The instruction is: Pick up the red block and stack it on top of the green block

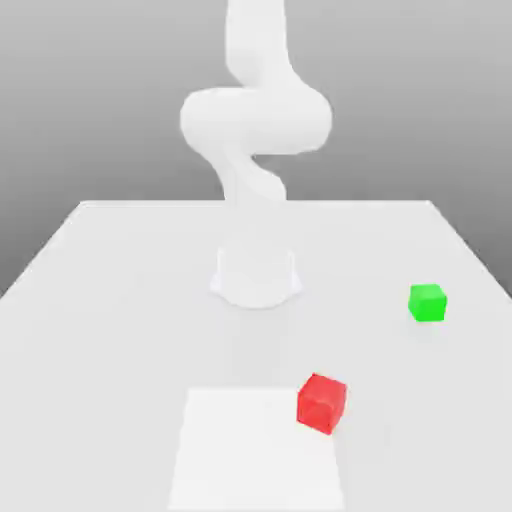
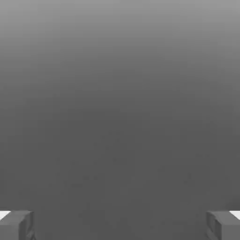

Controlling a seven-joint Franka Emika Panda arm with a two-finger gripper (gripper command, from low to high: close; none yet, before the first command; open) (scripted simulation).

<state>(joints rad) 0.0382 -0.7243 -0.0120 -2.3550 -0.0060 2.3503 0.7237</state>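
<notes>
In the exterior view, the white Panda arm [image 1: 255,130] rises from its round base [image 1: 256,275] near the middle of a pale grey surface [image 1: 100,300], its upper links curling overhead. The red block [image 1: 322,403] sits on the surface toward the near edge, a little to the exterior view's right of centre, touching the right edge of a lighter square patch [image 1: 255,450] marked on the surface. The green block [image 1: 427,302] rests farther back and nearer the exterior view's right edge — well apart from the red block, and well apart from the arm's base too. Both blocks stand flat.

In the hand view, the gripper [image 2: 120,225] looks out over plain grey ground. Its two grey fingertips [image 2: 16,225] show at opposite corners — the jaws spread wide, with nothing between them.
</notes>
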